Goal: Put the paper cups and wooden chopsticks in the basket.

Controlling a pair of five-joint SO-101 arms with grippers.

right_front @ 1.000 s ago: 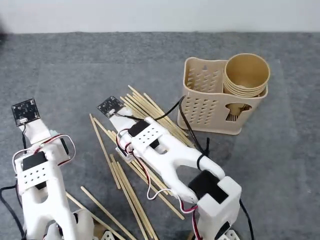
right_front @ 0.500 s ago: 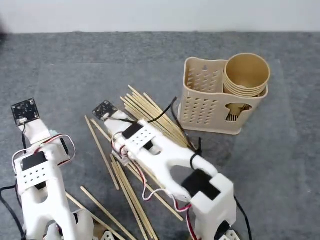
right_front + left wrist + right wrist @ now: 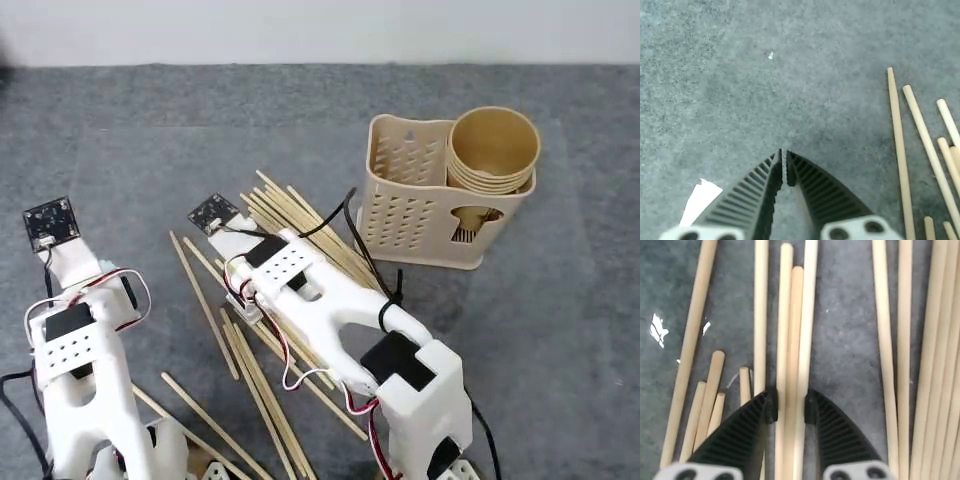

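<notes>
- Cups: I see the paper cups [image 3: 493, 150] stacked inside one compartment of the basket [image 3: 420, 215]. I judge this part done.
- Chopsticks: the wooden chopsticks [image 3: 285, 215] lie scattered on the worktop [image 3: 560, 330], the nearest just beside the basket. This part is left to do.
- Right gripper [image 3: 789, 407]: fingers closed on three chopsticks, low at the worktop.
- Left gripper [image 3: 784, 156]: fingers closed, empty, over bare worktop, apart from the pile.

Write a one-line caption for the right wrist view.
Right arm's jaws pinched on a few chopsticks lying among others on the grey mat.
</notes>
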